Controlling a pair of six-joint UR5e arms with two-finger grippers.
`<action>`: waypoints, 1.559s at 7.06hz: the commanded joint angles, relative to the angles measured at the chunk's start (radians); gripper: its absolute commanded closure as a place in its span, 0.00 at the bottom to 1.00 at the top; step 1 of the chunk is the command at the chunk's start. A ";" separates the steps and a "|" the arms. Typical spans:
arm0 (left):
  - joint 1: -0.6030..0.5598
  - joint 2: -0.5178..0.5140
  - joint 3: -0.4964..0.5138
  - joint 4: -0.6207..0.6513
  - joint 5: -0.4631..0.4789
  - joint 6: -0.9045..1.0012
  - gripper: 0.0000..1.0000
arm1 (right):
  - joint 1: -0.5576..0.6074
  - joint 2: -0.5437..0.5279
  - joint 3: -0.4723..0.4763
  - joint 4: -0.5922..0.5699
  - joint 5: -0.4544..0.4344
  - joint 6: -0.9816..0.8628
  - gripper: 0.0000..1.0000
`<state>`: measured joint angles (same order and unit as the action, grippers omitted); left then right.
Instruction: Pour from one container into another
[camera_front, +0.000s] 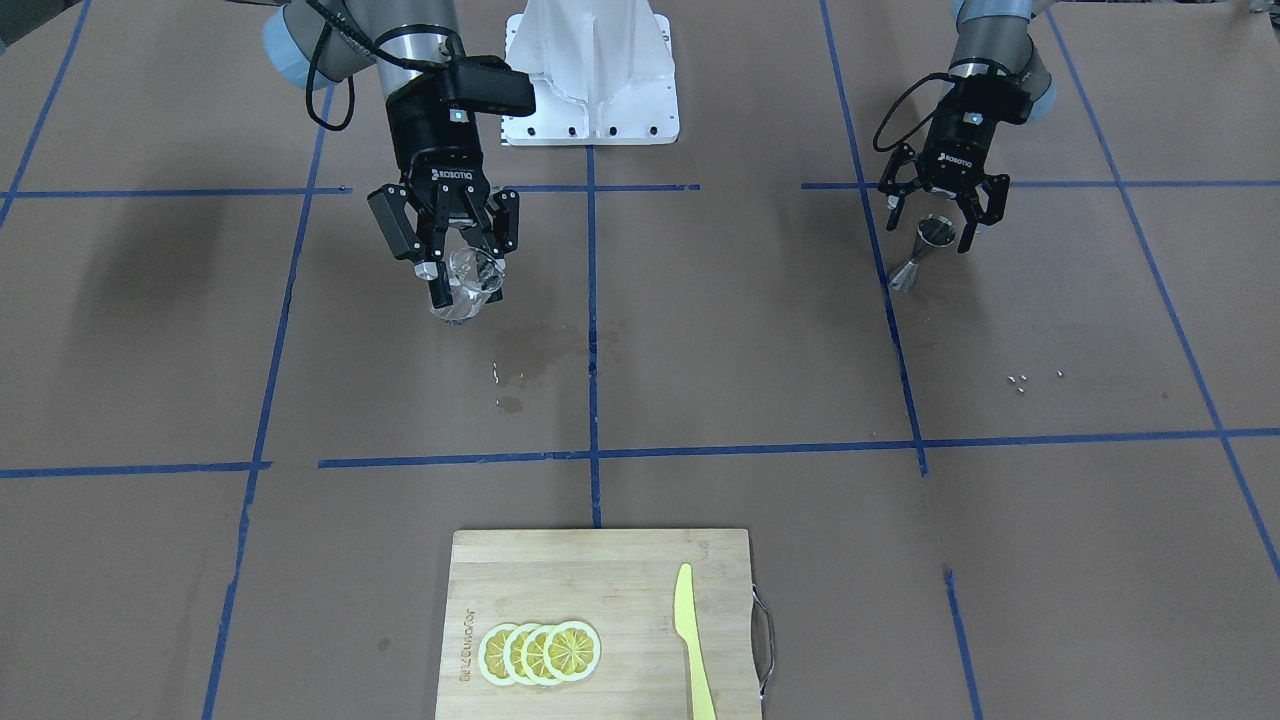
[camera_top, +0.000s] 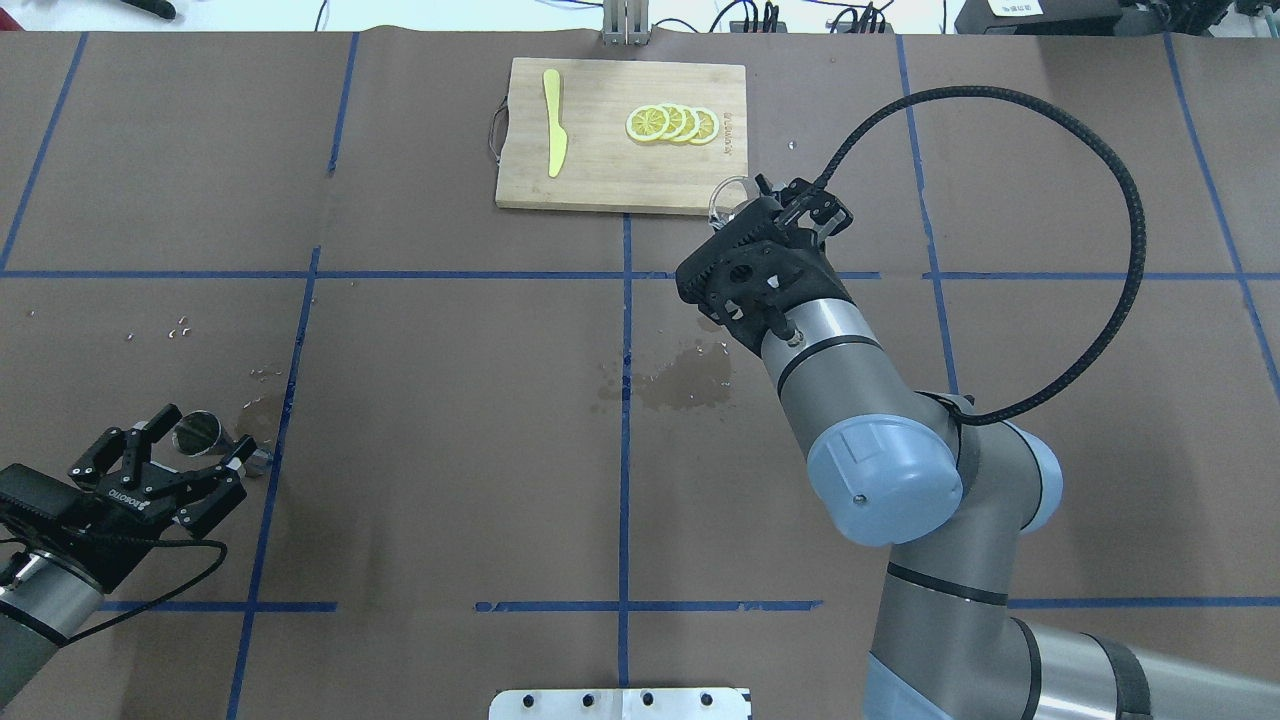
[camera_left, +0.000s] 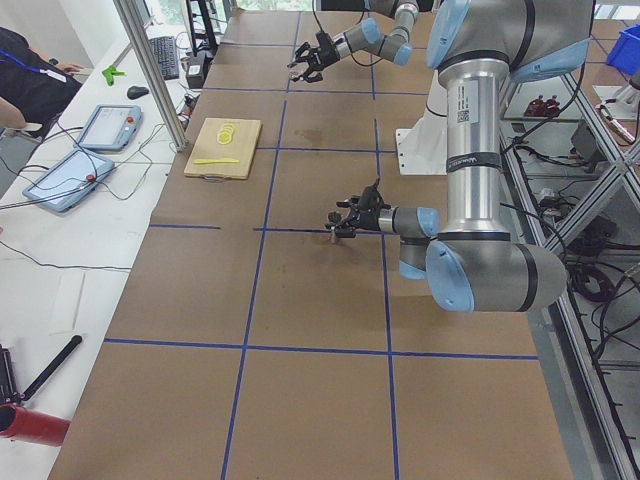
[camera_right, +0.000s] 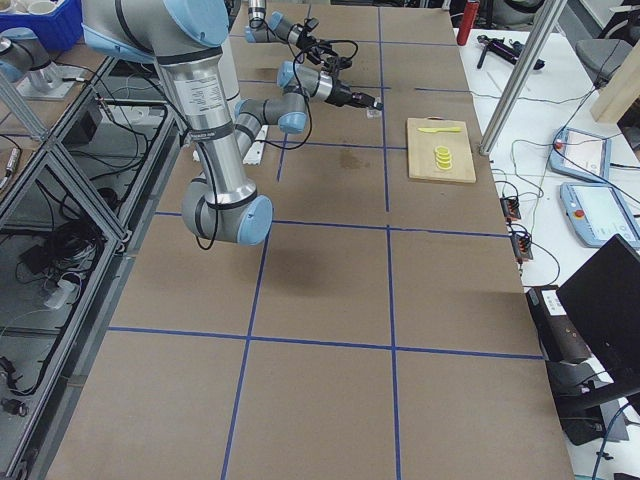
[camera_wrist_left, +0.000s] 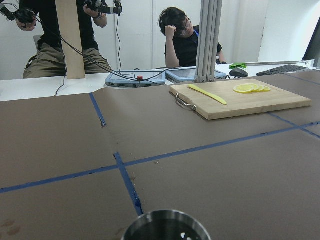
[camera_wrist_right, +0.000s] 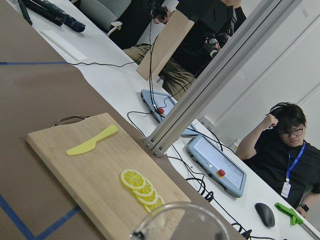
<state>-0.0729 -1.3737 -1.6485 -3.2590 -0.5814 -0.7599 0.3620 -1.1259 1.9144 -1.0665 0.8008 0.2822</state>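
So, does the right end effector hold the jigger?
No, the right end effector grips the cup, while the jigger sits on the table at the open left end effector.

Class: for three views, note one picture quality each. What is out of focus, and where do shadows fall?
Left wrist view: jigger rim blurred at the bottom edge, cutting board sharp. Right wrist view: glass cup rim blurred, scene tilted. Front-facing view: soft, diffuse shadows on the table.
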 joint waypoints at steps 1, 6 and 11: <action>-0.004 0.015 -0.040 -0.002 0.003 0.010 0.01 | 0.000 0.000 0.000 0.000 0.000 0.002 1.00; -0.326 0.022 -0.073 -0.160 -0.419 0.341 0.01 | 0.000 -0.003 -0.001 -0.001 0.000 0.002 1.00; -1.115 -0.069 -0.057 0.259 -1.496 0.618 0.01 | 0.000 -0.006 -0.002 0.000 -0.003 0.002 1.00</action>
<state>-1.0292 -1.4091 -1.7061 -3.1475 -1.8868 -0.2606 0.3620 -1.1308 1.9129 -1.0673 0.7989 0.2838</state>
